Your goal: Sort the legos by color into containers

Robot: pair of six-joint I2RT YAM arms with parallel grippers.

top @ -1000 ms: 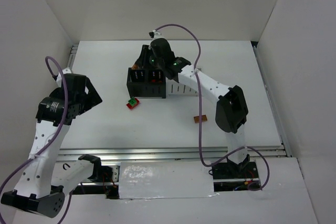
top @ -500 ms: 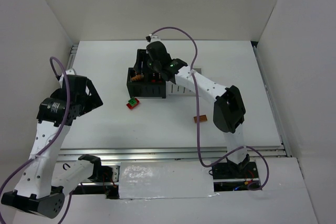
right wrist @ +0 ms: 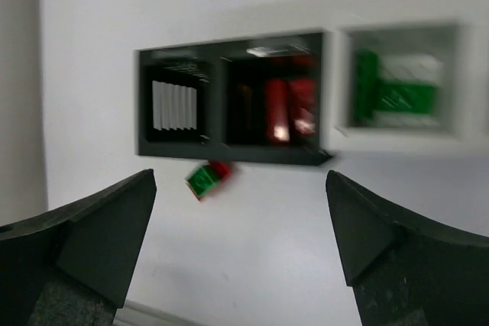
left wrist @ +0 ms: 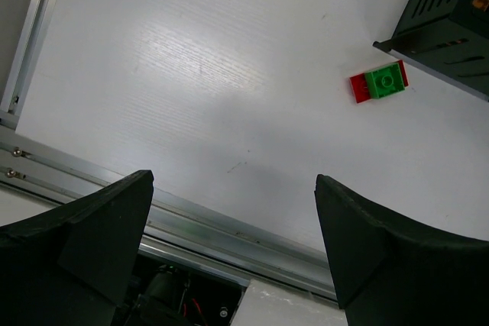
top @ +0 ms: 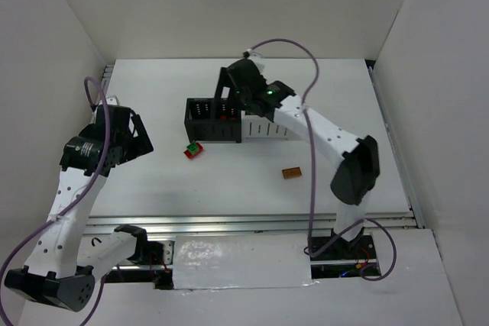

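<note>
- Red bricks (right wrist: 289, 104) in black bin (right wrist: 229, 150), green bricks (right wrist: 397, 97) in white bin (right wrist: 397, 141).
- Loose: green-on-red stack (left wrist: 380, 84) at black bin's 7 o'clock; orange brick (top: 291, 173) at white bin's 5 o'clock.
- Left gripper (left wrist: 233, 188), right gripper (right wrist: 241, 177): wide, empty.

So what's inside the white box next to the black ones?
Green bricks lie inside the white box. It's blurry, so I can't count them or see beneath them.

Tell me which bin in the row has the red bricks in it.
The black bin touching the white bin: red bricks lie inside. No red shows in the end black bin, and the white bin holds green ones.
</note>
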